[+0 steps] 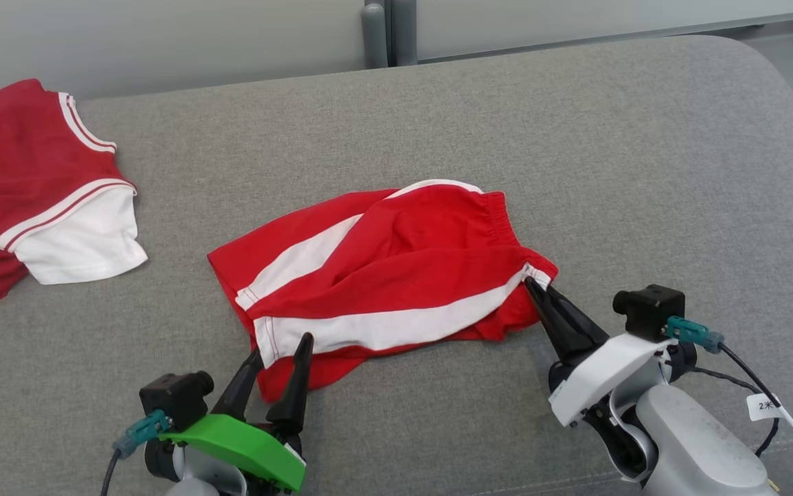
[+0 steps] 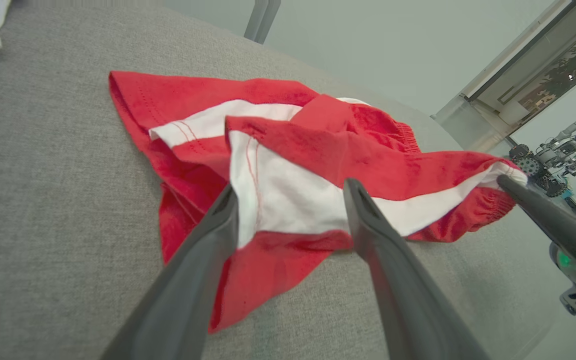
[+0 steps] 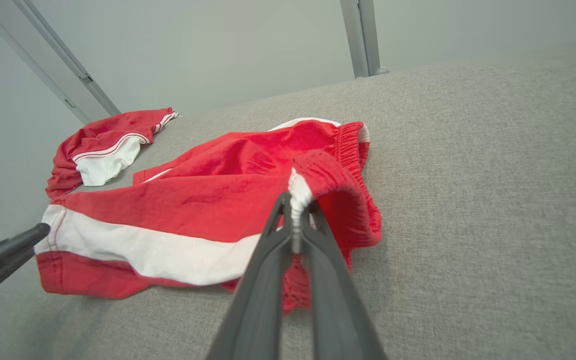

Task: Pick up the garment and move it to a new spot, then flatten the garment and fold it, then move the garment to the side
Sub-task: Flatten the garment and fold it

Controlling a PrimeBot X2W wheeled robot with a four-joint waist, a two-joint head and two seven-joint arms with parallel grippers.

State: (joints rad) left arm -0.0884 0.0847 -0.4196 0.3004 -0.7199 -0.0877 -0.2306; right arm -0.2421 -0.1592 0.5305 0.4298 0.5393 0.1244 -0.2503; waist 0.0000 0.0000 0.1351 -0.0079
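Left gripper (image 1: 282, 346), green housing, sits nearest at the lower left of the head view. Fingers are spread wide with nothing clamped. In the left wrist view the two dark fingers (image 2: 217, 225) straddle the near hem corner of the garment, with the white stripe end lying between them. Cannot tell if the tips touch the cloth.

Right gripper (image 1: 528, 281), white housing, is at the lower right. Its fingers are pinched together on the waistband corner, where the white stripe ends. The right wrist view confirms it: a gathered white edge is squeezed between the two tips (image 3: 298, 200), and the elastic is bunched up around them.

Task item is a pair of bright red fabric shorts with white side stripes (image 1: 396, 275). It lies mid-surface between the two grippers, roughly flat but rumpled. One leg layer is folded over the other, so two white stripes run diagonally. The elastic waistband points to the robot's right and the leg hems to its left. The front hem is slightly puckered near the left fingers.

It all rests on a wide grey woven upholstered surface (image 1: 575, 138).

Further back at the far left is a darker red shirt with a white sleeve panel and striped trim (image 1: 24, 179), crumpled at the edge of the surface, well apart from the shorts.

Behind the surface, a grey metal post (image 1: 375, 31) stands against a pale wall.
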